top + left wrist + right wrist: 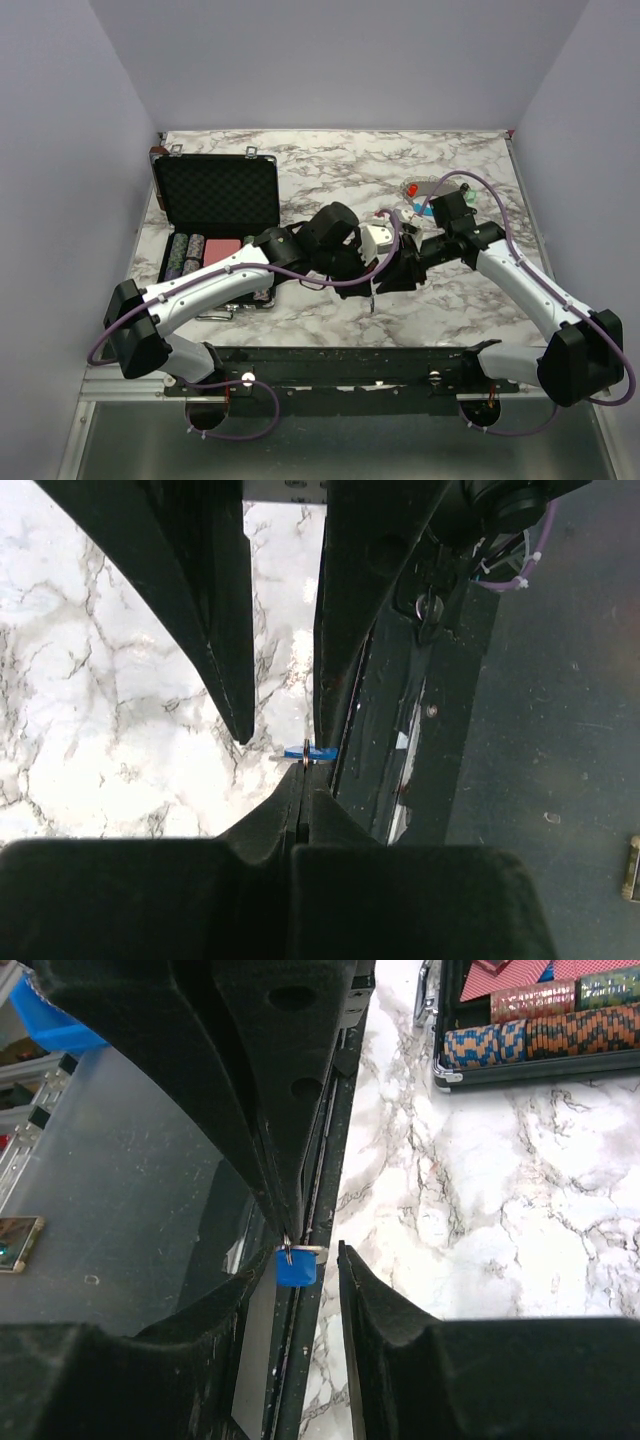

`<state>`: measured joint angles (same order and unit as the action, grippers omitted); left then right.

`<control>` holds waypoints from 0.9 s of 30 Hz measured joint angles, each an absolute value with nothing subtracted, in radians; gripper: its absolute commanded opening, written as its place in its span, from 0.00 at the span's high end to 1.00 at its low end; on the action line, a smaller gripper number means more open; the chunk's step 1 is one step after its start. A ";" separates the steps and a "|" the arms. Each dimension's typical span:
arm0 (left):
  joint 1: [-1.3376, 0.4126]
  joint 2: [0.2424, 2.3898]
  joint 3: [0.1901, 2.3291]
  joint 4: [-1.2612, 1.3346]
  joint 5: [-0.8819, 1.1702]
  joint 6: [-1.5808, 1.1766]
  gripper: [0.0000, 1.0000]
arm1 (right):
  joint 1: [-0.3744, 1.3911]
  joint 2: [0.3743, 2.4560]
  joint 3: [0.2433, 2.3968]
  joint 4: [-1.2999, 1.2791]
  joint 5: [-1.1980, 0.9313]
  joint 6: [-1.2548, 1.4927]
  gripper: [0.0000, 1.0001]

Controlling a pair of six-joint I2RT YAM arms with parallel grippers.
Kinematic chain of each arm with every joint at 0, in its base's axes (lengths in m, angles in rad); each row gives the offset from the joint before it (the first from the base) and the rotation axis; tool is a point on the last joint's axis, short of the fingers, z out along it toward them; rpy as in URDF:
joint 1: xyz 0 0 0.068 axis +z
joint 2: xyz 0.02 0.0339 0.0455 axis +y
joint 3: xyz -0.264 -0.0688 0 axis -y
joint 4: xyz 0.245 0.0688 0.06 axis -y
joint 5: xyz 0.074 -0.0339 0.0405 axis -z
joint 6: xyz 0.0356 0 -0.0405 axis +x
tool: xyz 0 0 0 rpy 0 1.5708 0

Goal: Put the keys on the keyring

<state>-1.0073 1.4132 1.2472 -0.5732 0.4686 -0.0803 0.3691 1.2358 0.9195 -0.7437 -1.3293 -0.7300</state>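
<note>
Currently the left gripper [303, 798] is pinching the blue key [296, 1268] right at its fingertips. Its jaws are pressing fully together, with only a thin seam between the matte black pads. The key is sticking out past the tips: a squarish glossy blue plastic head, a short silvery metal bit and a tiny wire ring at the head.

The right gripper [308, 1255] is facing the left one tip to tip, jaws standing partly apart and straddling the key head. The head is sitting just beside one finger [250, 1295]; can't tell if that finger is touching it. The other finger is standing clear, with marble showing in the gap. Both hands are hovering over the near edge of the white, grey-veined marble table [330, 170].

The keyring [424, 208] is the tiny wire ring at the left gripper's fingertips, by the blue key head. It's thin metal. Beyond the right gripper a broad, flat grey object is lying, with a light-blue section. There's red and green along it too; can't tell if they're part of it.

Off to the left gripper's outer side a black case [215, 195] is lying open, with bumpy foam in the lid and round striped poker chips [185, 255] sitting in rows.
</note>
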 measured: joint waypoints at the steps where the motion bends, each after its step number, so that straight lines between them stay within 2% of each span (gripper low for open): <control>1: -1.007 1.413 1.247 -0.568 0.469 -0.083 1.00 | 0.369 1.236 0.916 -0.735 -1.333 -0.721 0.61; 5: -1.003 1.399 1.221 -0.529 0.469 -0.099 1.00 | 0.372 1.236 0.906 -0.705 -1.351 -0.686 0.62; 9: -1.000 1.376 1.181 -0.509 0.469 -0.113 1.00 | 0.372 1.236 0.905 -0.692 -1.366 -0.669 0.71; 27: -0.979 1.357 1.161 -0.462 0.466 -0.148 1.00 | 0.372 1.236 0.884 -0.670 -1.378 -0.647 0.67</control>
